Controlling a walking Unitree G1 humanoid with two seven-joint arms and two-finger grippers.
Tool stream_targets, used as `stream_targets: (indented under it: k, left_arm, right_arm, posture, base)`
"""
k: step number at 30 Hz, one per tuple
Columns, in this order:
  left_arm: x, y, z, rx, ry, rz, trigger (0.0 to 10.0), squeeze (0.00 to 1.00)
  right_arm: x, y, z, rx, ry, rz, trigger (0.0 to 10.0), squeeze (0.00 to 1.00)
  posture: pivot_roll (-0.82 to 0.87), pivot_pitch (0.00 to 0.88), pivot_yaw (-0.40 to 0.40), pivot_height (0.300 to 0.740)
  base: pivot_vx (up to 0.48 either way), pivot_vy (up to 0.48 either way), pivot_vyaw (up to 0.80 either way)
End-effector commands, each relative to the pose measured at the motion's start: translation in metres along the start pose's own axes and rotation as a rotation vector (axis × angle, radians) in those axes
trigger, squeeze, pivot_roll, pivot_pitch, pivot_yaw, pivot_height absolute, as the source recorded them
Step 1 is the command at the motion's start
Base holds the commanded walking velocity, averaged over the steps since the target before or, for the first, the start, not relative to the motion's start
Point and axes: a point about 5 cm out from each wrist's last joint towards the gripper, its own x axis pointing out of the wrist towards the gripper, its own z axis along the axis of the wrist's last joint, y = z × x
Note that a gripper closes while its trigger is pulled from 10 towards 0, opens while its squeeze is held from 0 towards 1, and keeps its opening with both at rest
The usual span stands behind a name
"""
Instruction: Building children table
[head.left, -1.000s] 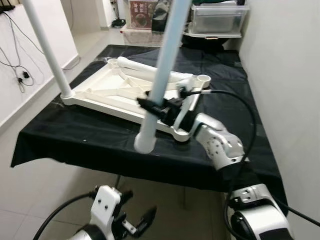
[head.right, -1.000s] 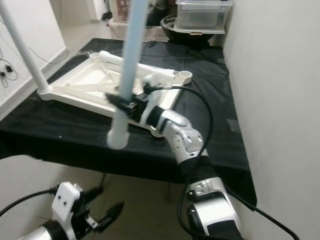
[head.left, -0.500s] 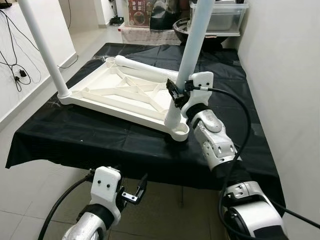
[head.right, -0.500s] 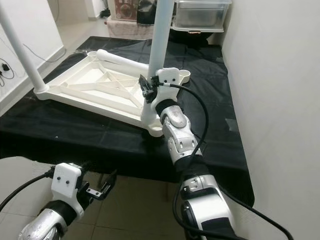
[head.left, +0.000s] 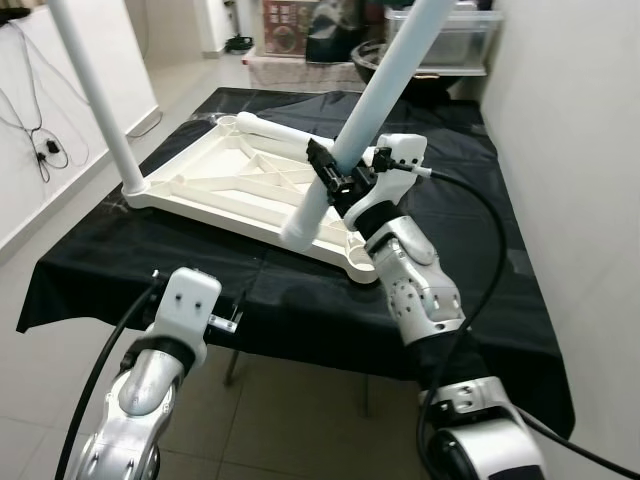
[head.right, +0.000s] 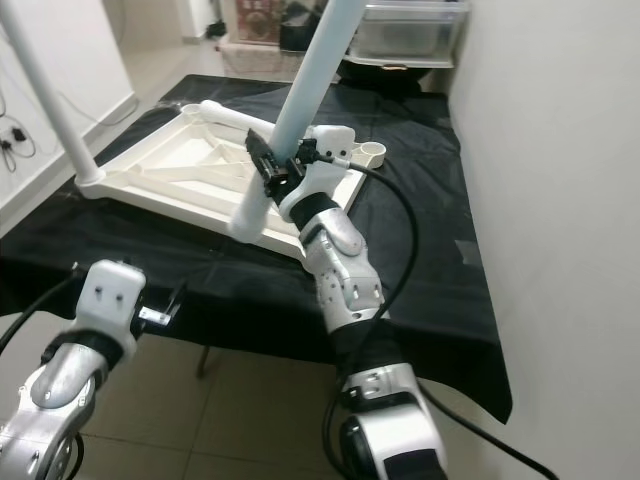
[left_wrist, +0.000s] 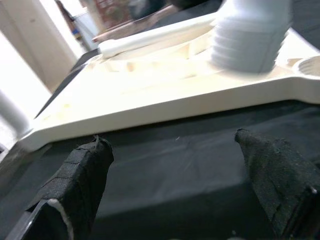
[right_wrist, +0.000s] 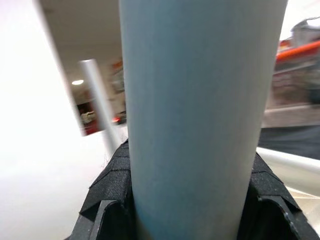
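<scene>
Upside-down white tabletop (head.left: 235, 190) flat on black-draped table (head.left: 150, 270), ribbed underside up. One white leg (head.left: 95, 95) fitted upright in near-left corner socket; another loose leg (head.left: 285, 138) lying along far edge of the tabletop. Right gripper (head.left: 335, 180) clamped round a pale blue-white leg (head.left: 365, 115), fingers (right_wrist: 112, 185) pressed to both its sides; leg tilted, lower end (head.left: 297, 232) hanging over the tabletop's near-right part, just beside the empty corner socket (head.left: 360, 268), not seated. Left gripper (left_wrist: 175, 175) low at the table's near edge, fingers (left_wrist: 80, 175) spread wide, nothing between them, pointing toward the tabletop's rim. Beyond the table, a clear lidded storage bin (head.left: 445, 35), contents too blurred to tell, beside a dark bowl (head.left: 372, 55).
</scene>
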Motion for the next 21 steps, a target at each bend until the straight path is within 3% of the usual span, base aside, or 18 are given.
stream_targets:
  k: [1,8,21]
  left_arm:
    - [0.004,-0.005,-0.005,0.021,0.031,-0.038,10.0,0.0]
    - [0.02,-0.025,-0.001,-0.015,0.009,-0.134,10.0,0.0]
    - [0.024,-0.027,-0.002,-0.002,-0.002,-0.139,10.0,0.0]
  right_arm:
    - [0.0,0.014,0.0,0.03,0.003,0.083,0.0,0.0]
    - [-0.007,0.042,-0.009,0.059,0.029,0.224,0.0,0.0]
    - [-0.016,0.051,-0.016,0.085,0.071,0.283,0.0,0.0]
  posture:
    - [0.01,0.069,0.013,0.74]
    - [0.0,0.07,0.015,0.74]
    - [0.0,0.075,0.014,0.74]
  base:
    - [0.0,0.0,0.0]
    - [0.0,0.0,0.0]
    - [0.0,0.0,0.0]
